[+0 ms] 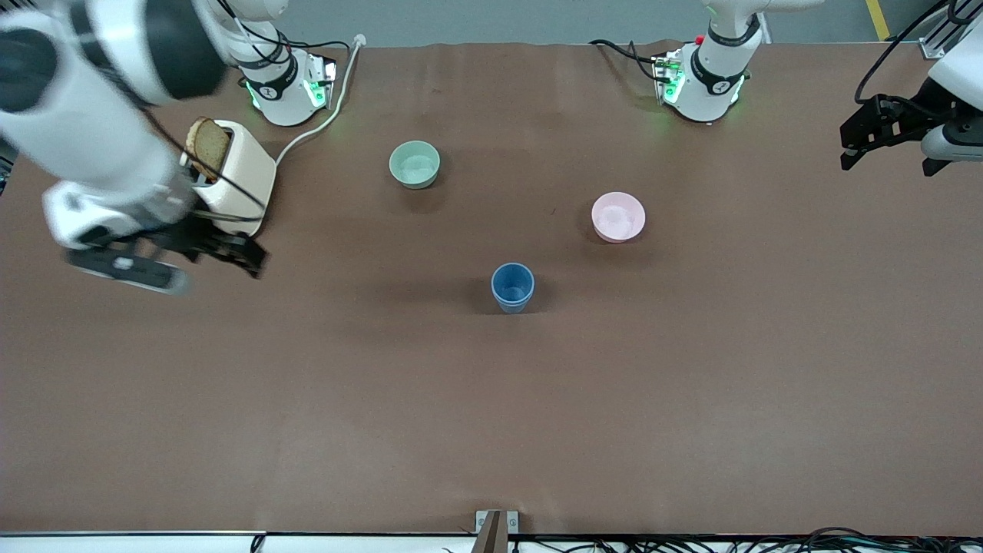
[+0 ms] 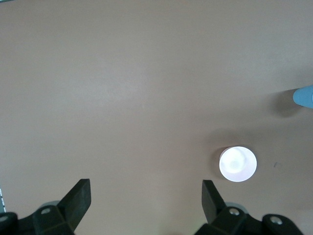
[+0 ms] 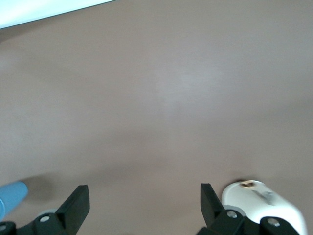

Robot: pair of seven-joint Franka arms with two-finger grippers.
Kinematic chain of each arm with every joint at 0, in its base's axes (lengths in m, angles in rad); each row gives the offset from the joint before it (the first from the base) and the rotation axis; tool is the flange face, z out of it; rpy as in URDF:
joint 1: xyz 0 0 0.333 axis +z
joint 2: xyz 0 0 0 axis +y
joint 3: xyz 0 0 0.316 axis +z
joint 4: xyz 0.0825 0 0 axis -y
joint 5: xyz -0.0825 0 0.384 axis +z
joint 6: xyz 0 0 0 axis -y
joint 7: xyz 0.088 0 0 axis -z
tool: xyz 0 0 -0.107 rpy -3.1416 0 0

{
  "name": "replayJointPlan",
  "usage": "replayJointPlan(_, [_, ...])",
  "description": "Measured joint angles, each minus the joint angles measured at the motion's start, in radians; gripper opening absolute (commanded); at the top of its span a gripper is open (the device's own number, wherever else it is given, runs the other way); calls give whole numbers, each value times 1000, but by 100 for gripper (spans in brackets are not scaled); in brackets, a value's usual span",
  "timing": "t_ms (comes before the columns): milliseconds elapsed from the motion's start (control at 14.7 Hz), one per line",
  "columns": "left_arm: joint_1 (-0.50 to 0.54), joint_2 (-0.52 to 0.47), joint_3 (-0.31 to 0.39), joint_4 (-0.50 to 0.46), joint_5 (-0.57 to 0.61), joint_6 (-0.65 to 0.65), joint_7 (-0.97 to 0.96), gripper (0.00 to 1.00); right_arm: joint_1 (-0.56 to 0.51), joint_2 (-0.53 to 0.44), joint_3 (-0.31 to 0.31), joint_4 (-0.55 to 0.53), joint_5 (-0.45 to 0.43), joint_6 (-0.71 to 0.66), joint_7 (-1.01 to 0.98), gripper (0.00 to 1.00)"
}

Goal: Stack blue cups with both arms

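Note:
The blue cups stand upright near the table's middle, one nested inside the other, with two rims showing. A bit of blue cup shows at the edge of the left wrist view and of the right wrist view. My left gripper is open and empty, raised over the left arm's end of the table, well apart from the cups; its fingers frame bare table. My right gripper is open and empty over the table beside the toaster, also apart from the cups.
A cream toaster with a slice of bread stands at the right arm's end; it shows in the right wrist view. A pale green bowl and a pink bowl sit farther from the front camera than the cups.

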Motion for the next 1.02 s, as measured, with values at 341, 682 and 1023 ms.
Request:
replayJointPlan(341, [0, 0, 0, -1, 0, 0, 0, 100, 38, -113, -236, -2, 66, -164, -245, 100])
replayJointPlan(682, [0, 0, 0, -2, 0, 0, 0, 100, 82, -155, -383, -2, 77, -254, -385, 100])
replayJointPlan(1023, [0, 0, 0, -3, 0, 0, 0, 100, 83, -155, -416, 18, 96, -252, -491, 100])
